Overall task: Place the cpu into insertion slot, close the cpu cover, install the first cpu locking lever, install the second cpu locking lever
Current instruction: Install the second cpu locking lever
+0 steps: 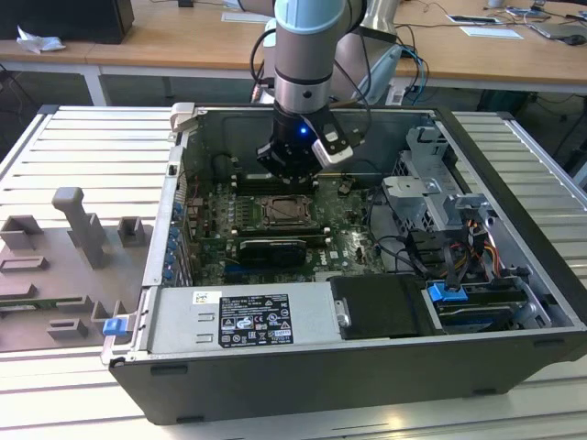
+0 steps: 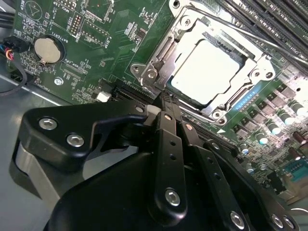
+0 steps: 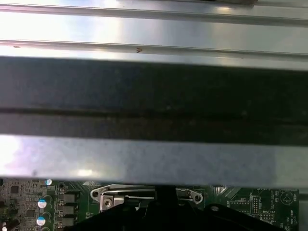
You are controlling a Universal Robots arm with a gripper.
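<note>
- Pincer (image 1: 288, 172), in the exterior view, hanging straight down from the arm inside the open case (image 1: 303, 367), just above the far edge of the slot (image 1: 280, 213). Upright pose likely chosen to clear the case walls and meet the socket hardware from above.
- Slot near the middle of the green board (image 1: 348, 220), a long black card just beside it on the near side.
- In the second wrist view, fingers drawn together into one narrow tip. Pincer (image 2: 162, 107) closed, tip touching or just short of the slot's silver rim (image 2: 144, 72) along one side. Cannot tell whether anything thin is pinched there.
- Cpu (image 2: 208, 72) seated flat in the slot, pale top showing through the window of the cover (image 2: 192, 24). Cover lying down around it, so the first two steps judged done.
- Thin rod (image 2: 250, 36) along the far side of the cover, probably a locking lever, though latched or not cannot be told.
- Narrow closed tip probably meant for pushing or hooking a lever rather than lifting the chip.
- Coin cell (image 2: 49, 49) well apart from the slot, on the board.
- In the first wrist view, case wall (image 3: 154, 159) across most of the picture, since this camera looks outward over the case edge.
- Below it, silver side of the slot hardware (image 3: 126, 197) with the dark pincer (image 3: 162, 199) right against it, matching the other wrist view.
</note>
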